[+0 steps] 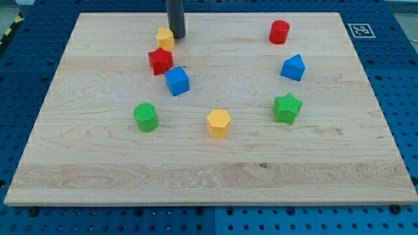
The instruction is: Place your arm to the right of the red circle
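The red circle (279,31), a short red cylinder, stands near the view's top right on the wooden board (209,170). My tip (176,36) is the lower end of a dark rod near the view's top, well to the left of the red circle. The tip sits just right of a small yellow block (165,38), close to touching it.
A red star block (160,61) and a blue cube (177,81) lie just below the tip. A green cylinder (146,117) and a yellow hexagon (219,123) sit lower. A blue block (294,67) and a green star (287,108) lie below the red circle.
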